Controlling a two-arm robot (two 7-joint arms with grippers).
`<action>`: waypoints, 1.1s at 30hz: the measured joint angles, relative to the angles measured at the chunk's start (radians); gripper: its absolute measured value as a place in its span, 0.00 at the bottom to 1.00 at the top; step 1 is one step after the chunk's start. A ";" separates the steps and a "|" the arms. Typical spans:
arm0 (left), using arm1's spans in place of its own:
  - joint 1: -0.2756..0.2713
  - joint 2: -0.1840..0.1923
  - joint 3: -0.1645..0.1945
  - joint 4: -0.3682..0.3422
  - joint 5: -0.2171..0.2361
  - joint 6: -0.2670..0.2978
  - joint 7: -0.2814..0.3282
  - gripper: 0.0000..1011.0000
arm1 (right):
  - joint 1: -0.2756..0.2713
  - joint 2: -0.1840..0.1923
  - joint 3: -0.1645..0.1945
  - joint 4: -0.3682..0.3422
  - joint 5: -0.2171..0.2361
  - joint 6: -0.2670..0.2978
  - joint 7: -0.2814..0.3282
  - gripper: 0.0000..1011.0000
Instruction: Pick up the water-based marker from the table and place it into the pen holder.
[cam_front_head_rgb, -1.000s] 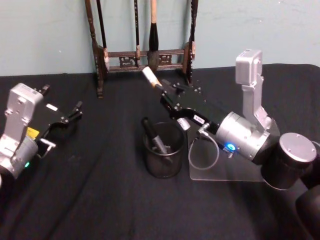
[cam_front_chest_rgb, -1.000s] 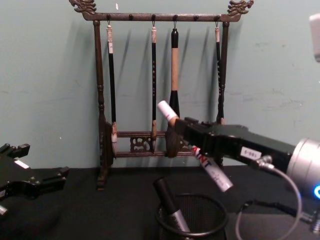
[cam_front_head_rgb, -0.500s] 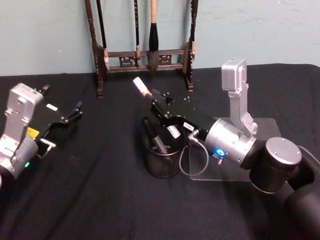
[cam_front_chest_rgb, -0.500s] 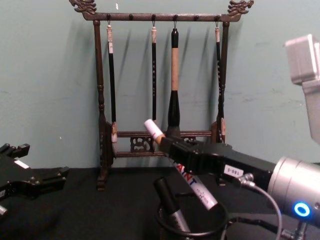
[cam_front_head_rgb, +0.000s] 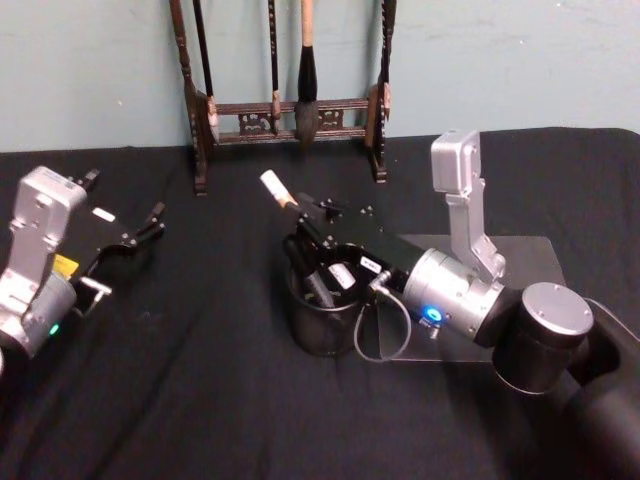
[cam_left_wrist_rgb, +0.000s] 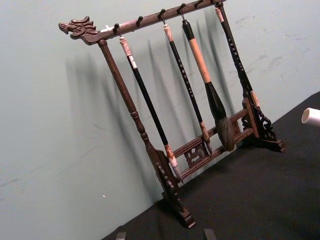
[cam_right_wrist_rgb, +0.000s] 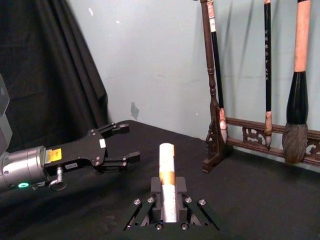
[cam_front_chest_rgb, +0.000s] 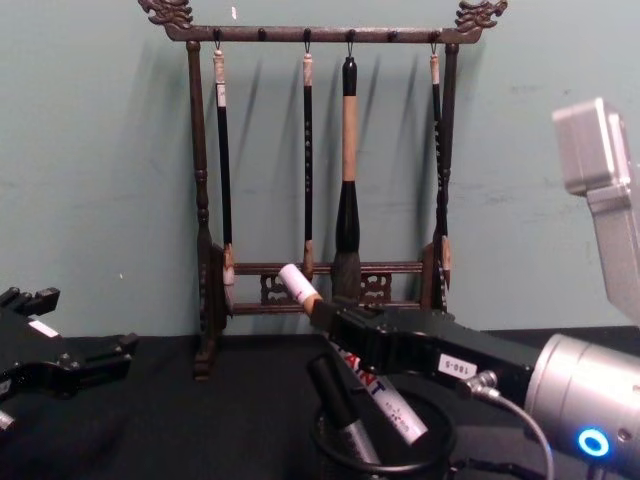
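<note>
Over black table (cam_front_head_rgb: 200, 380), my right gripper (cam_front_head_rgb: 318, 232) clamps marker (cam_front_chest_rgb: 345, 362) tilted, lower tip w/in pen holder (cam_front_head_rgb: 322, 322) rim; left gripper (cam_front_head_rgb: 140, 232) parked, fingers apart.

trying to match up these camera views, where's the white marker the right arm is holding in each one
Head view: white marker with tan band, centre, tilted over the black wire-mesh pen holder.
Chest view: marker, lower centre, dipping inside the holder.
Right wrist view: bottom centre.
Left wrist view: white tip at right edge.
Shared landmark: dark wooden brush rack.
</note>
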 joint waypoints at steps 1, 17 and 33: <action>0.000 0.000 0.000 0.000 0.000 0.000 0.000 0.99 | 0.000 0.000 -0.001 0.001 0.000 0.000 -0.001 0.17; 0.000 0.000 0.000 0.000 0.000 0.000 0.000 0.99 | -0.002 0.009 -0.012 0.000 -0.007 -0.010 -0.022 0.17; 0.000 0.000 0.000 0.000 0.000 0.000 0.000 0.99 | -0.002 0.008 -0.011 0.000 -0.007 -0.007 -0.020 0.50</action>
